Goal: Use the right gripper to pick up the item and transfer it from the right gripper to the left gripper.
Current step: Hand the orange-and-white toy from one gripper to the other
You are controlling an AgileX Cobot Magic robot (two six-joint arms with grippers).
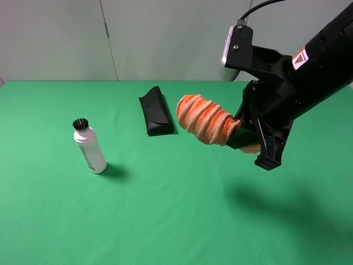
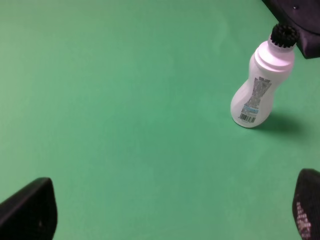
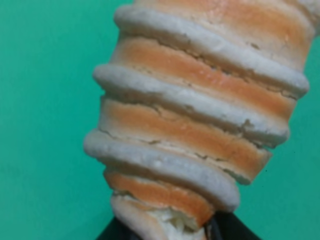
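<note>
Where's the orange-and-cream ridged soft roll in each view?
Exterior high: orange-and-cream ridged soft roll mid-frame, held above the green tablecloth by the right pincer.
Left wrist: not in it.
Right wrist: roll close up, filling most of the picture.
Shared landmark: the tablecloth, in all three.

Bright even light, soft shadows; item [image 3: 200,125] close-up slightly blurred

One end of the roll [image 1: 205,120] hides inside the right hand [image 1: 252,149]; print on the bottle [image 2: 260,87] seems unreadable.
</note>
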